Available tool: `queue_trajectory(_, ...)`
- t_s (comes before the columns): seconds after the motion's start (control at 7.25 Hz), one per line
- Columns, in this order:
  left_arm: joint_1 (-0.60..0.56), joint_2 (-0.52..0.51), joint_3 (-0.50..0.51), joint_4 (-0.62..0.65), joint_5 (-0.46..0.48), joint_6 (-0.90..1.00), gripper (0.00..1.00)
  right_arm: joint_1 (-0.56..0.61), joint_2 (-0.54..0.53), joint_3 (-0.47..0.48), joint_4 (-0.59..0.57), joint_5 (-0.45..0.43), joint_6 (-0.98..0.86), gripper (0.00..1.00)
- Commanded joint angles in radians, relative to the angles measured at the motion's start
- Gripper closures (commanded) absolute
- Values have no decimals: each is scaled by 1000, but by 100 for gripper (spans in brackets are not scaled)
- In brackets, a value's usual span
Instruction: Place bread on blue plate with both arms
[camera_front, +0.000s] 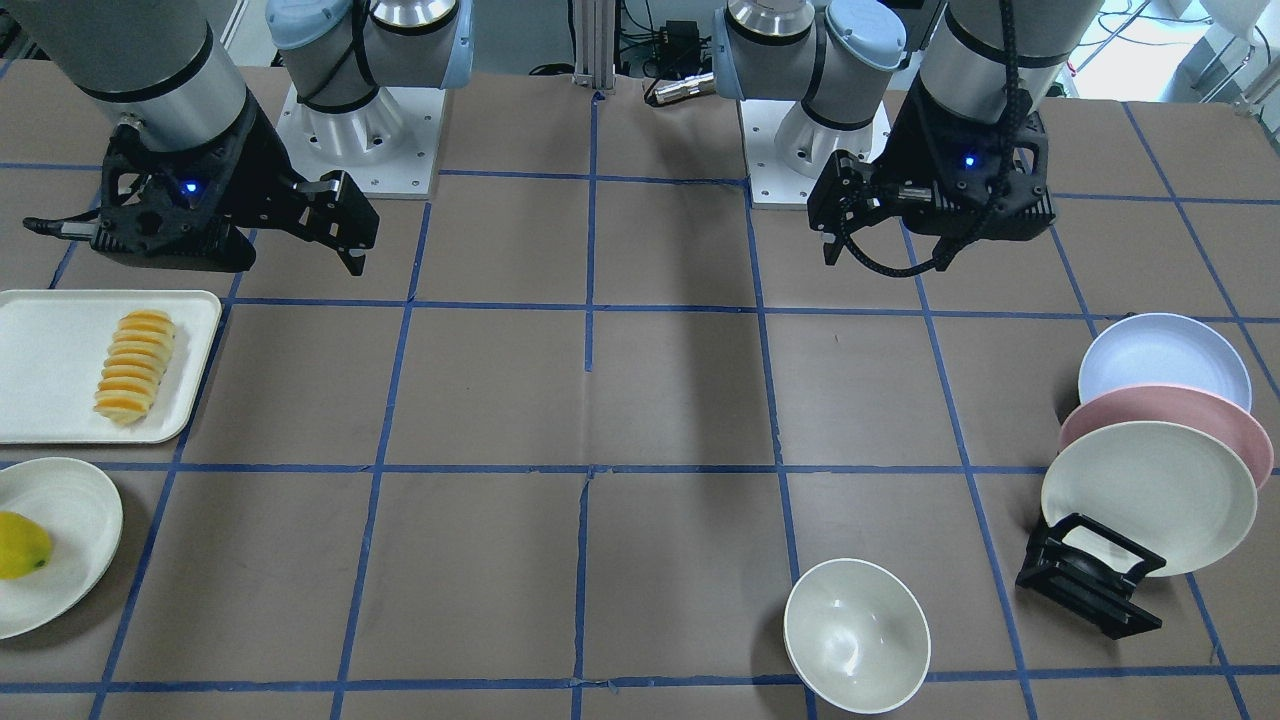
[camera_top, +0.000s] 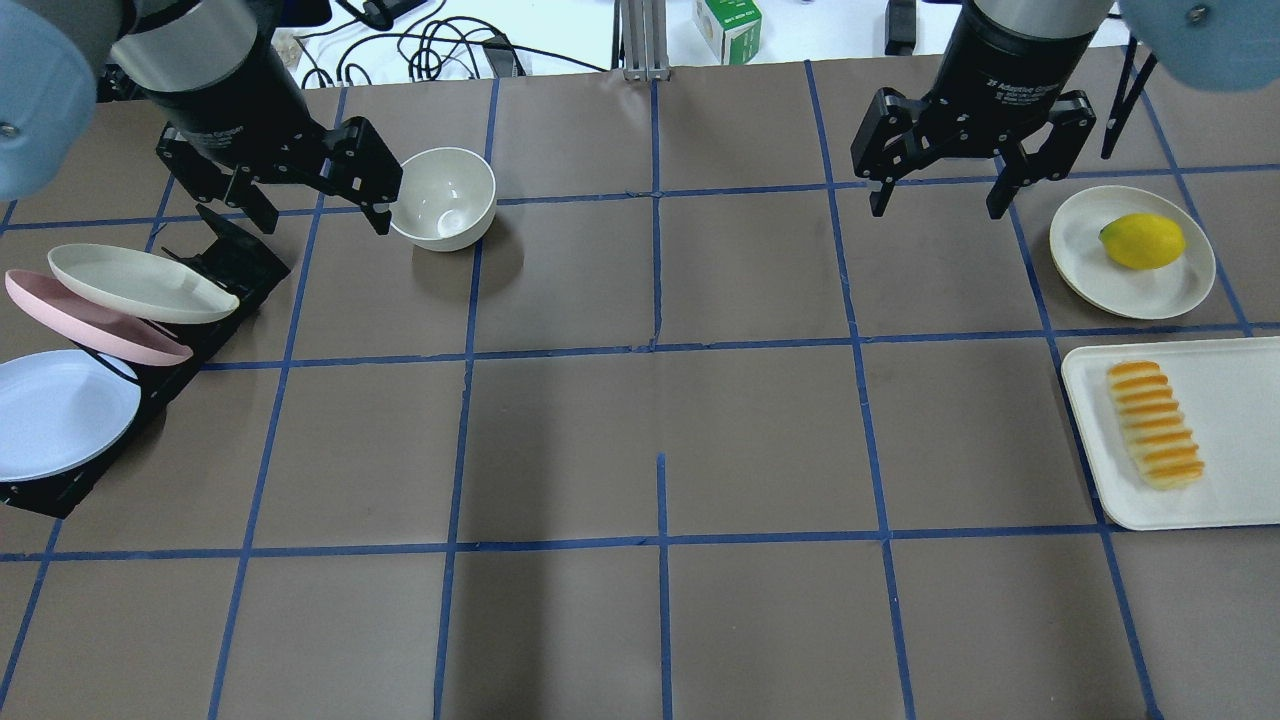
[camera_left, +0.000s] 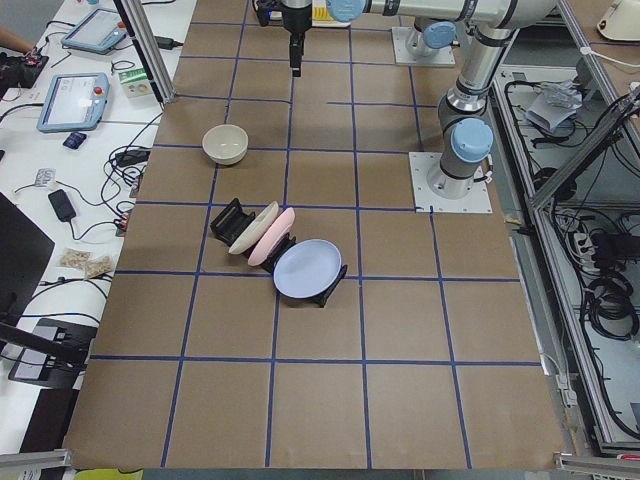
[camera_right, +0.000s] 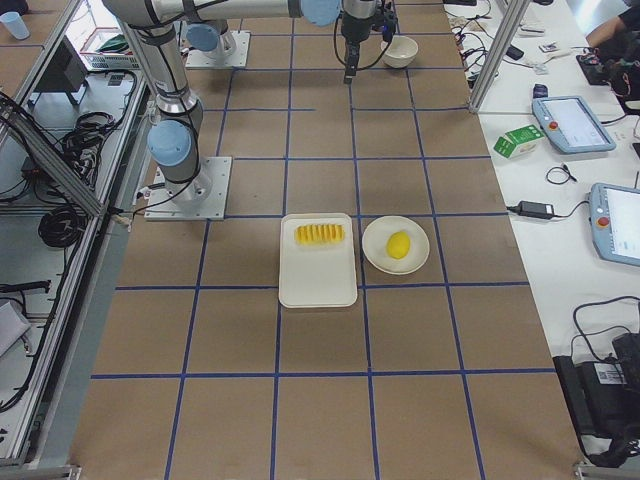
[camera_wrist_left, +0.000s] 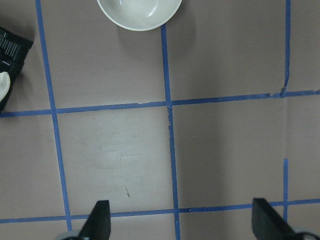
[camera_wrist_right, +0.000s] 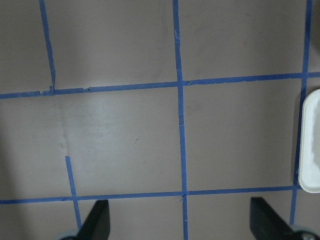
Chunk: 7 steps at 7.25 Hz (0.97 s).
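The bread (camera_top: 1155, 425) is a sliced orange-yellow loaf lying on a white tray (camera_top: 1240, 400) at the table's right side; it also shows in the front view (camera_front: 135, 365). The blue plate (camera_top: 60, 410) leans in a black rack (camera_top: 235, 262) at the left, nearest the robot; it also shows in the front view (camera_front: 1160, 355). My left gripper (camera_top: 322, 215) hangs open and empty above the table between the rack and a bowl. My right gripper (camera_top: 937, 210) hangs open and empty, to the far side of the tray and well above the table.
A pink plate (camera_top: 80, 325) and a cream plate (camera_top: 130, 283) lean in the same rack behind the blue one. A cream bowl (camera_top: 443, 198) stands beside my left gripper. A yellow fruit (camera_top: 1142, 241) lies on a cream plate (camera_top: 1090, 260) beyond the tray.
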Motion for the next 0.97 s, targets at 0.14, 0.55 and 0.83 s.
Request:
queue_trajectory(0.14, 255, 48, -5, -11, 124, 1, 0, -79, 14, 19, -16, -19, -15, 0)
queue_trajectory(0.55, 717, -25, -165, 202, 107, 278, 0, -324, 14, 157, -174, -56, -284, 0)
queue_trajectory(0.83, 844, -133, -284, 473, 110, 476, 0, -487, 22, 306, -382, -70, -498, 0)
